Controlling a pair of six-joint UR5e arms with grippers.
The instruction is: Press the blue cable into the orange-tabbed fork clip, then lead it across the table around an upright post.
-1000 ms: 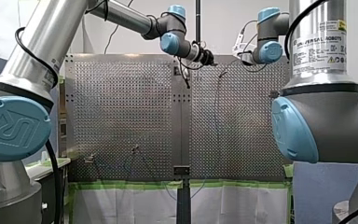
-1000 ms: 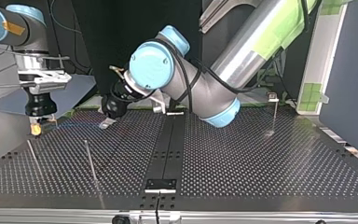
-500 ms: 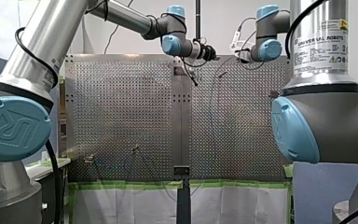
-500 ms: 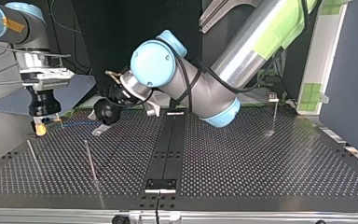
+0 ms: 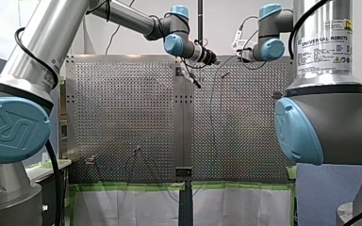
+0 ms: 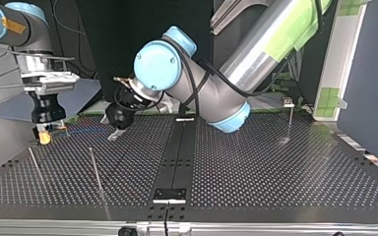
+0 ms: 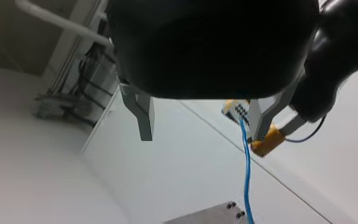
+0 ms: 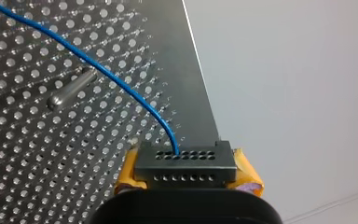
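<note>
Two grippers hang close together at the top view's left. Our right gripper [image 8: 186, 178], with yellow pads [image 8: 248, 176], clamps a black connector block [image 8: 185, 158]. From it the blue cable [image 8: 121, 86] runs over the perforated table [image 8: 28, 163], past an upright post [image 8: 70, 94]. Our left gripper [image 7: 200, 136] stands wide and empty, the cable just beside one metal finger [image 7: 260, 123].

Silver tubes [image 5: 42, 37], grey joints [image 5: 344, 113], pale blue caps [image 5: 296, 132], black cables [image 5: 56, 188] on my left arm [image 5: 122, 16] and my right arm [image 5: 320, 19]. White UNIVERSAL ROBOTS label [image 5: 323, 47], embossed UR logo [image 5: 10, 128], green tape [image 6: 302, 22], perhaps an orange strip [image 6: 11, 28]. Black left gripper [image 7: 200, 135] with metal fingers [image 7: 140, 112]; yellow pads [image 8: 249, 176] on right gripper [image 8: 186, 163].
</note>
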